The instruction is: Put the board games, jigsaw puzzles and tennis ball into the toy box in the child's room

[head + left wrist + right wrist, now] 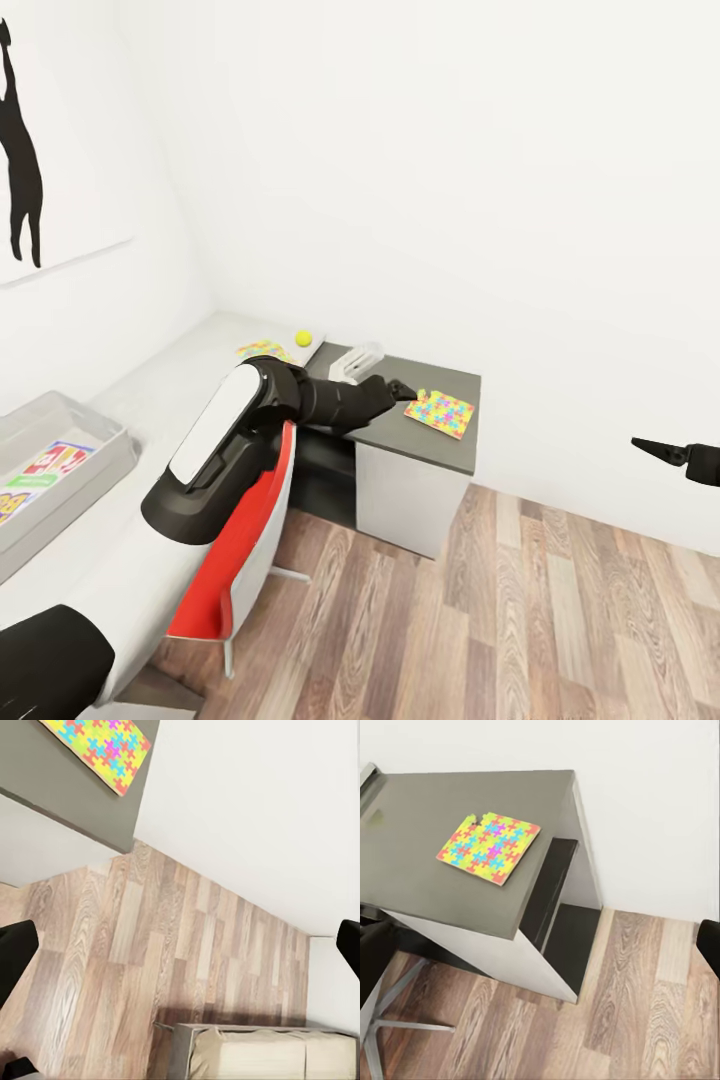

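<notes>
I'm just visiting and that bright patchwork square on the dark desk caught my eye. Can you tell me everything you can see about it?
It is a jigsaw puzzle, a thin, flat, roughly square sheet of interlocked pieces in yellow, pink, blue, green and orange. One corner looks notched, as if a piece were missing. It lies flat on the dark grey table, near the end by the white wall, turned at an angle to the table's edges. Only the tabletop touches it; the left gripper hovers well short of it.

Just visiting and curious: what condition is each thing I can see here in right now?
Puzzle: flat on the desk, untouched.
Ball: resting on the desk.
Toy box: open, board game inside.
Left gripper: in the air, away from the puzzle, holding nothing.
Right gripper: over the floor, empty.
</notes>
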{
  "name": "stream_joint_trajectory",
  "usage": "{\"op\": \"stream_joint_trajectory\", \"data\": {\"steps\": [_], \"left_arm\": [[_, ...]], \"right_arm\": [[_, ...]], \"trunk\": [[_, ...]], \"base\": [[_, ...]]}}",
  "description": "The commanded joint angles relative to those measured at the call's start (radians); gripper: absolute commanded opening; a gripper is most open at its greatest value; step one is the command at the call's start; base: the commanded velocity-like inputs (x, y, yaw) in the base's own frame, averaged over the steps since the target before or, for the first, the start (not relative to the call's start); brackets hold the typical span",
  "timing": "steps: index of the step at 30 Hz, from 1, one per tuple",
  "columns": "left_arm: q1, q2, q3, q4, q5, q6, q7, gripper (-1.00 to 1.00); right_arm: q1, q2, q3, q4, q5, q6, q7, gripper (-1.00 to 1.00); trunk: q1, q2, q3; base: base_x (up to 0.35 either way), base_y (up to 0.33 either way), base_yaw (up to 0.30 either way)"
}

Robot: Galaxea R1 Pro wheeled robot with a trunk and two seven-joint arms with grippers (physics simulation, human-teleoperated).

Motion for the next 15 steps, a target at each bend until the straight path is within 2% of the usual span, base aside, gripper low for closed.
{"op": "stream_joint_trajectory", "data": {"steps": [1, 5, 11, 14, 15], "left_arm": [[-0.001, 0.001, 0.001, -0.001, 0.006, 0.006, 0.009, 1.0], [0.0, 0.006, 0.0, 0.002, 0.006, 0.007, 0.009, 1.0], [0.001, 0.009, 0.0, 0.022, -0.002, 0.007, 0.009, 1.0], [0.001, 0.009, -0.001, 0.031, -0.024, 0.007, 0.008, 1.0], [0.015, 0.008, 0.001, 0.035, -0.056, 0.007, 0.007, 1.0]], "right_arm": [[-0.002, 0.0, -0.001, 0.0, 0.007, 0.005, 0.009, 1.0], [-0.002, 0.0, 0.0, 0.0, 0.007, 0.005, 0.008, 1.0], [-0.002, 0.0, 0.011, 0.0, 0.007, 0.005, 0.009, 1.0], [-0.002, 0.0, 0.015, 0.0, 0.008, 0.005, 0.009, 1.0], [-0.002, 0.0, 0.023, 0.0, 0.008, 0.005, 0.009, 1.0]], "trunk": [[0.001, -0.002, -0.001], [0.001, -0.002, 0.004], [0.001, -0.002, 0.012], [0.001, -0.002, 0.015], [0.001, -0.002, 0.017]], "base": [[0.009, 0.0, -0.22], [0.154, 0.0, -0.22], [0.312, 0.0, -0.22], [0.327, 0.0, -0.22], [0.174, 0.0, -0.22]]}}
